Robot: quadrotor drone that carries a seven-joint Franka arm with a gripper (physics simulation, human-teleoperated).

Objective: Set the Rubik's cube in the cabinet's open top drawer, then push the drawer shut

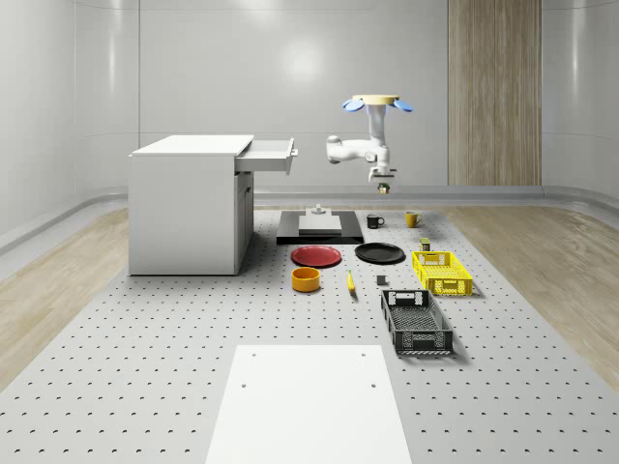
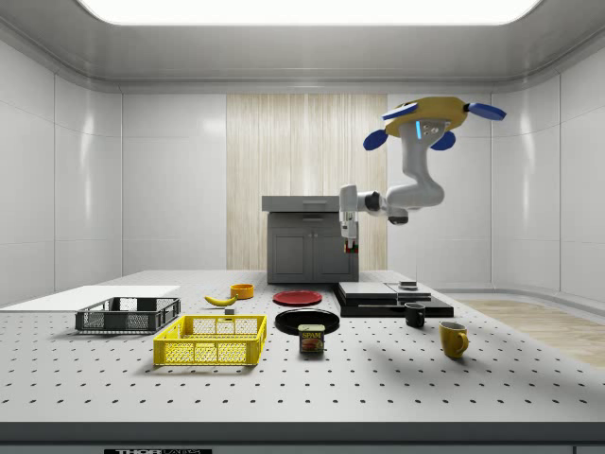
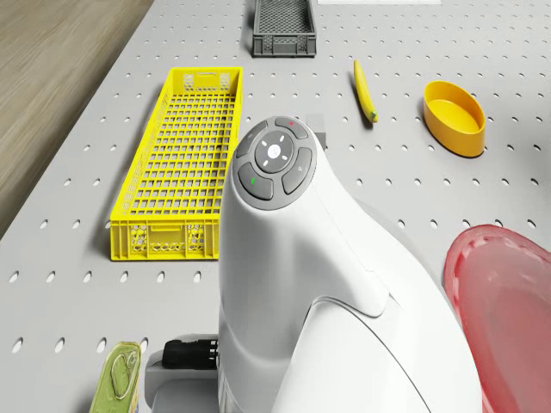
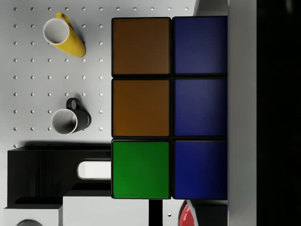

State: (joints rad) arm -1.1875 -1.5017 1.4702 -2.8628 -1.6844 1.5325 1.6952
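Whole-scene: yellow-bodied drone with blue rotors (image 1: 377, 101) hovers high over the grey perforated table (image 1: 145, 367), above the small black mug (image 1: 374, 221) and yellow mug (image 1: 412, 219), to the right of the white cabinet (image 1: 186, 208). Its white jointed arm (image 1: 360, 150) bends down to the gripper (image 1: 384, 184), which carries the multicoloured Rubik's cube (image 1: 385, 188) in mid-air. Cabinet's open top drawer (image 1: 267, 156) is pulled out toward the robot; cube hangs well right of it and slightly lower. On the table: black stepped platform (image 1: 320, 227), red round plate (image 1: 316, 256), black round plate (image 1: 379, 253), orange bowl (image 1: 306, 279), banana (image 1: 350, 282), yellow mesh crate (image 1: 442, 273), dark grey mesh crate (image 1: 416, 322), white sheet (image 1: 309, 406).

Side: drone hovers near the ceiling, arm reaching toward the cabinet, gripper pointing down in front of the drawer level. A small tin with a yellow label (image 2: 311, 339) stands by the yellow crate.

Drone: white arm link up close; tin, yellow crate, banana, bowl and red plate below.

Wrist: cube face right against the camera, orange, blue and green tiles. Jaws are clamped on the cube. Both mugs and the platform lie beneath.
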